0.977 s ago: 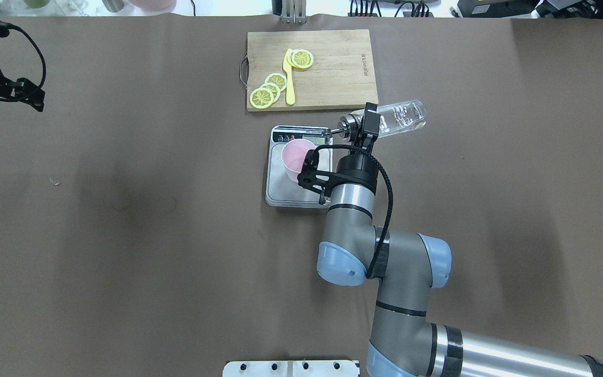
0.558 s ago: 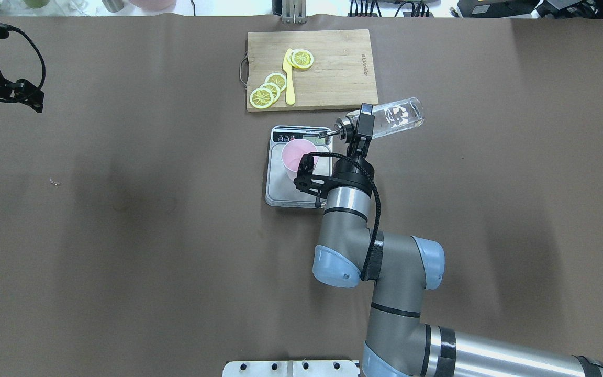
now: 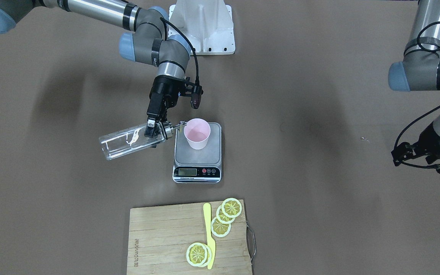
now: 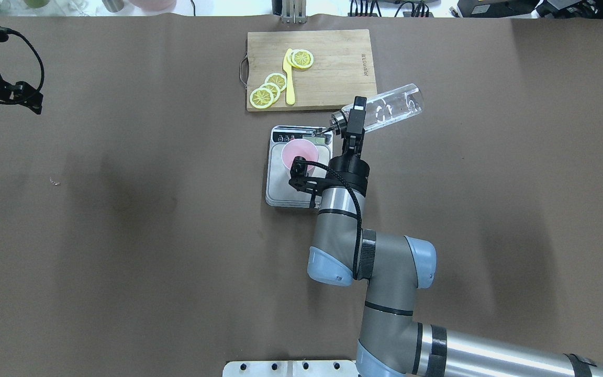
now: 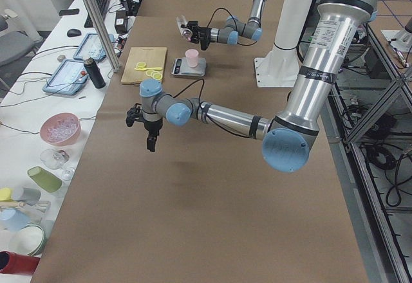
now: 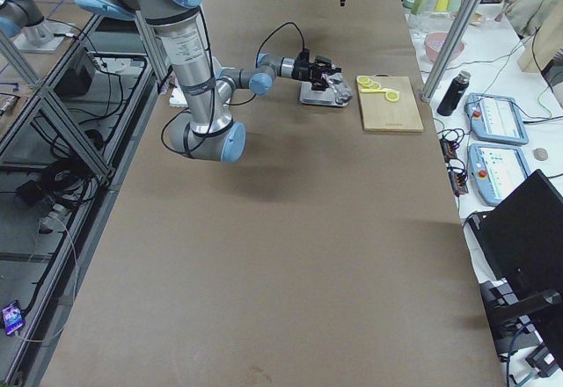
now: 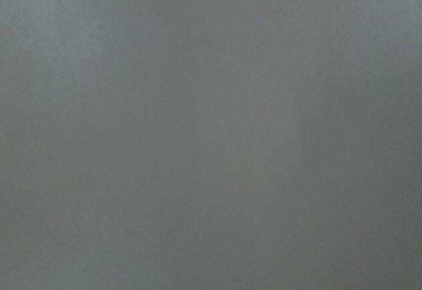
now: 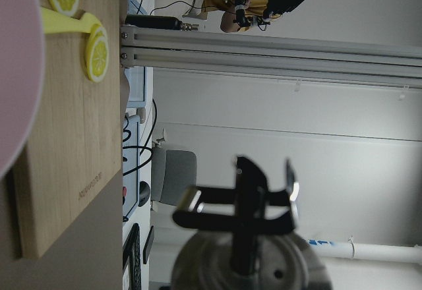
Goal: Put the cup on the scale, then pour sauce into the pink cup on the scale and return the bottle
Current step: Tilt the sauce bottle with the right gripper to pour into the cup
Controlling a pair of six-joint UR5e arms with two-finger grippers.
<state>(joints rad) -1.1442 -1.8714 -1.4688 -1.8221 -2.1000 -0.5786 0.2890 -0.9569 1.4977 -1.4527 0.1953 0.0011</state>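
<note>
Now right gripper (image 3: 152,130) clenched on bottle (image 3: 124,143) at neck. Bottle tipped near level, long axis running toward cup (image 3: 197,133); spout (image 3: 180,125) at cup's rim, base away from it. Cup upright on scale (image 3: 197,156). Stream not discernible. Left gripper (image 3: 403,156) well apart over surface (image 3: 319,198), empty, open or shut unreadable. Likely pour step; right arm alone placed for it.

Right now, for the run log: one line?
right gripper: jaws shut on bottle, spout toward cup | cup on scale | left gripper: away
</note>
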